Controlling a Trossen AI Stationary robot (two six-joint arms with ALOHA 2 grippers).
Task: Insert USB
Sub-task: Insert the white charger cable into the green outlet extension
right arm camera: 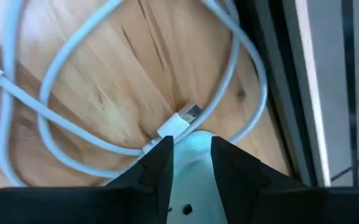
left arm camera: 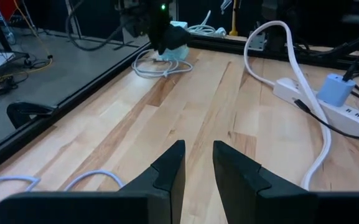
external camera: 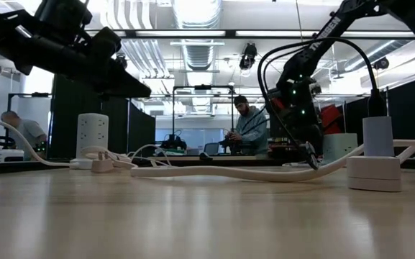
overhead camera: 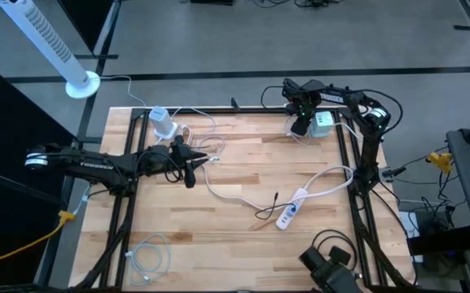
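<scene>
Just beyond the right gripper (right arm camera: pixel 190 152), its narrow-gapped fingers empty, the USB plug (right arm camera: pixel 182 120) on the wood.

Tower fan (overhead camera: pixel 51 45): you see it standing on the grey floor beyond the table's far left corner, white.
Yellow cable (overhead camera: pixel 43 236): you find it on the floor off the table's left edge.
People: one (external camera: pixel 249 122) stands in the room behind; another (external camera: pixel 21 129) is at far left.
</scene>
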